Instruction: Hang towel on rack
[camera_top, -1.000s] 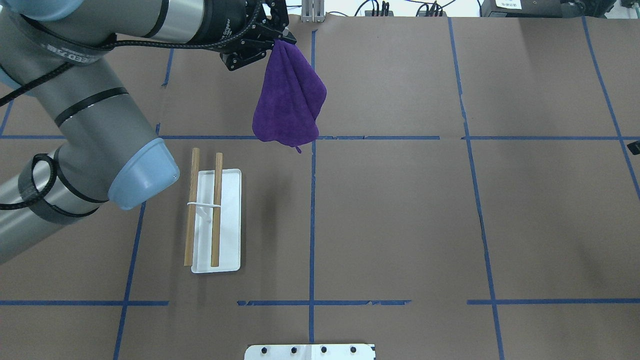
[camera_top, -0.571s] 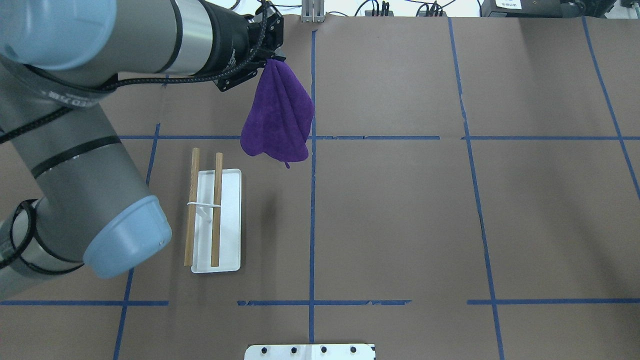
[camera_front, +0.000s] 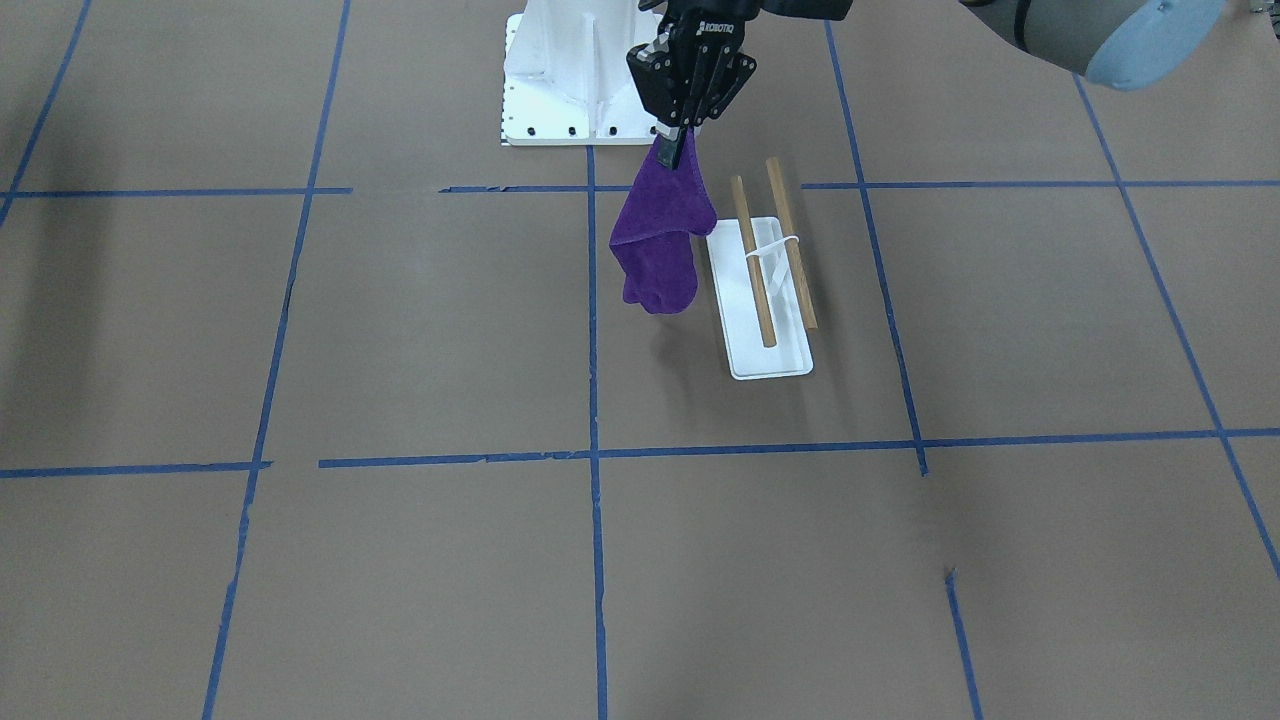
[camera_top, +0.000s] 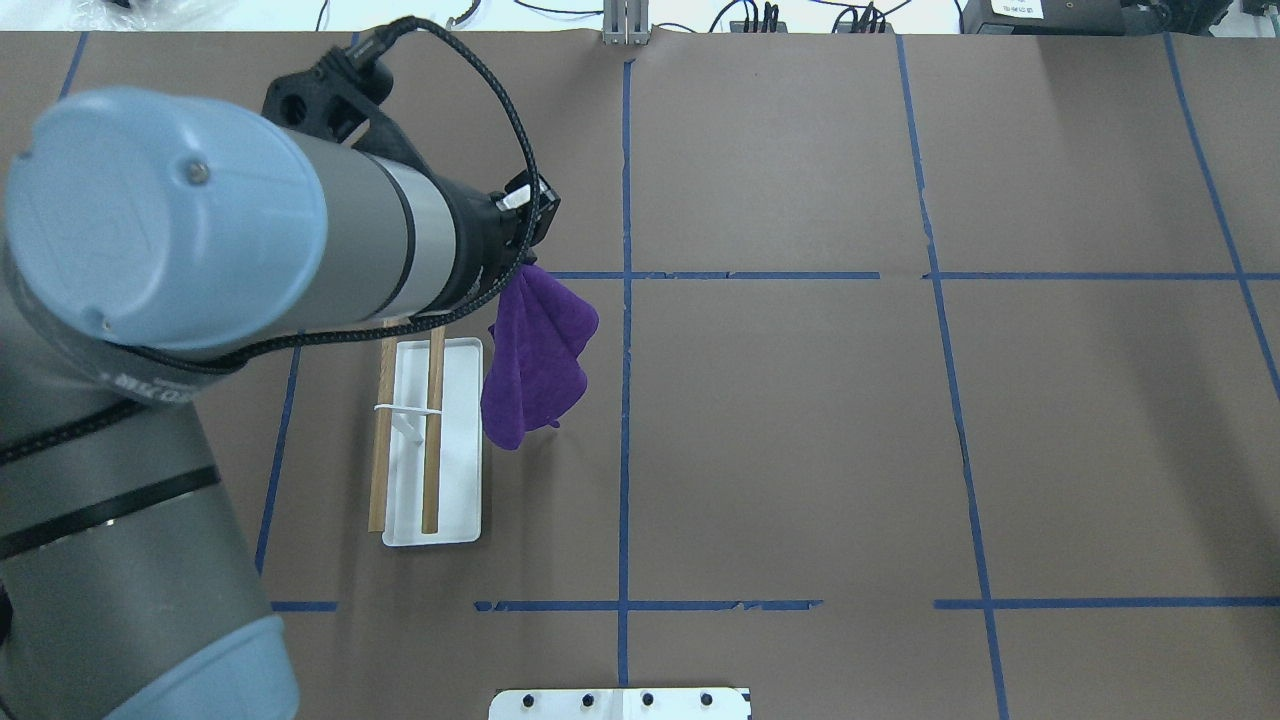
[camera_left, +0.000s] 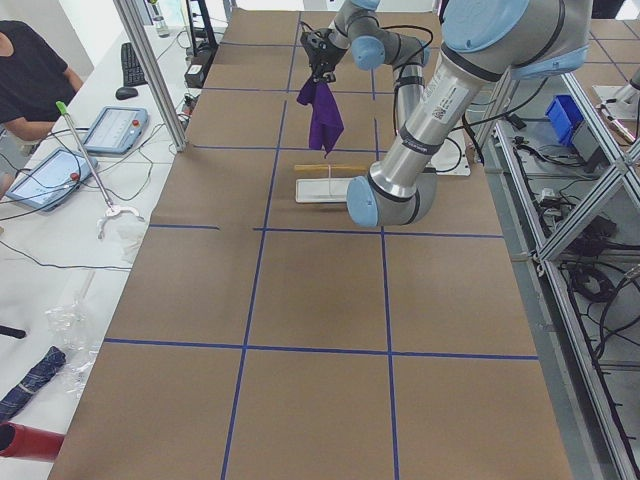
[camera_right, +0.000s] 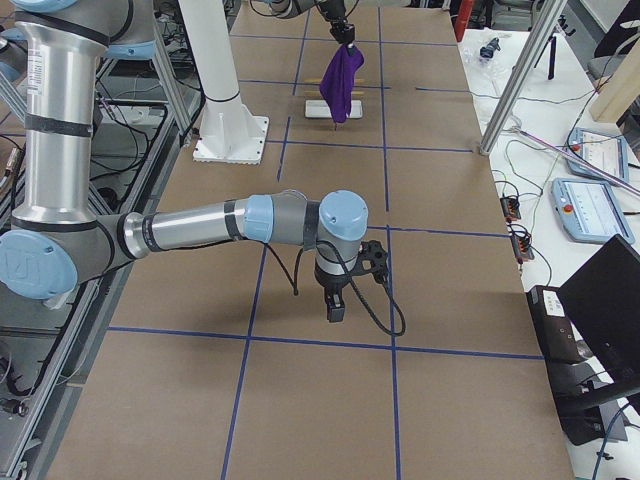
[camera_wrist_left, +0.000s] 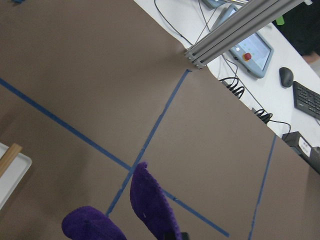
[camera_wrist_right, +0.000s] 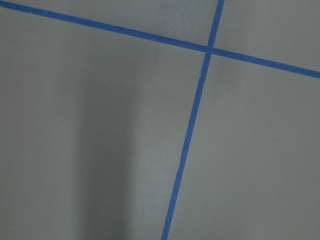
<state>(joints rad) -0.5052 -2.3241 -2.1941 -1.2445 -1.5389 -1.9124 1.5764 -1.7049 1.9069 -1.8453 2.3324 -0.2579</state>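
Hanging from the left pincer (camera_front: 677, 135), which is clamped on its top corner, the purple towel (camera_front: 660, 240) dangles above the tabletop (camera_front: 400, 330) just beside the rack (camera_front: 775, 290), clear of its 2 wooden rods. Open tabletop spreads beyond. The right pincer (camera_right: 336, 312) is well apart; it is empty, but whether it is open or closed cannot be told.

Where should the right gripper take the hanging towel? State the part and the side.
I would take the purple towel by its lowest hanging edge, coming in from the robot's right. It dangles in folds from one corner pinched in the left gripper, so the bottom hangs loose, and the rack stands on its other side.
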